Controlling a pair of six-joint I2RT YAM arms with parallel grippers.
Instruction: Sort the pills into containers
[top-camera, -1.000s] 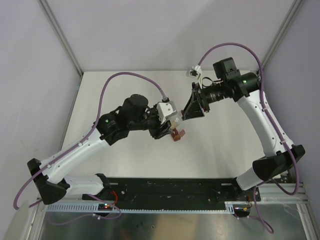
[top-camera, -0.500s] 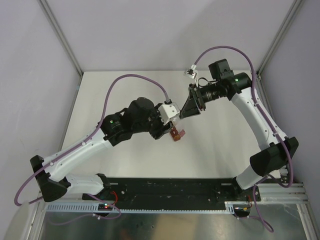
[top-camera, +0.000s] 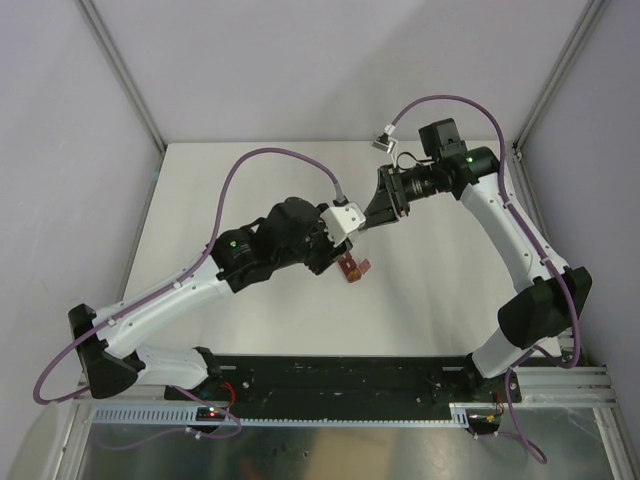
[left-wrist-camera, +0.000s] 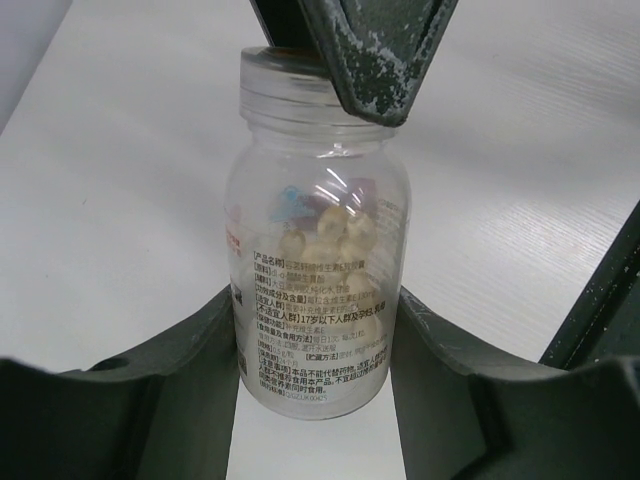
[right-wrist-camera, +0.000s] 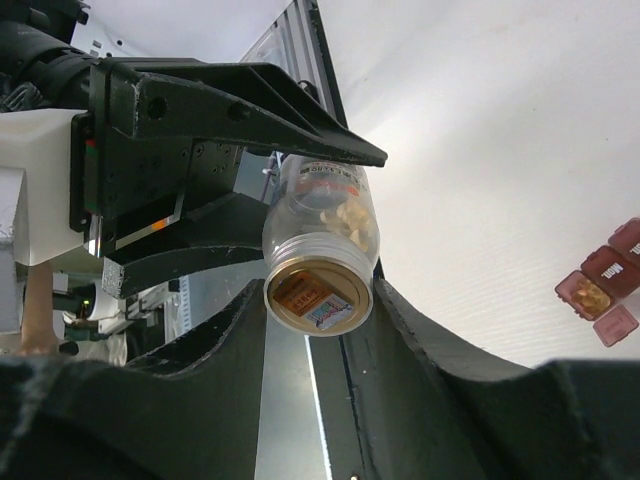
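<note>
— Left jaws are clamped on the body of that clear bottle (left-wrist-camera: 318, 300), see? Nearer us than that, the dark red containers (top-camera: 352, 268) lie on the counter (top-camera: 250, 170).
— The bottle was closer to them a second ago. Both arms have drawn it back a little toward the far side, and the containers haven't budged.
— So no pouring yet, I'd guess. Farther off, the right jaws close on the threaded neck. There's a tan disc (right-wrist-camera: 315, 300) across the mouth, maybe a seal, I can't tell.
— And the pills (left-wrist-camera: 325, 235)?
— Mostly in the bottle, pale yellowish, heaped against the clear wall. One compartment (right-wrist-camera: 585, 293) already holds a small orange-tan pile. The others I can't make out.
</note>
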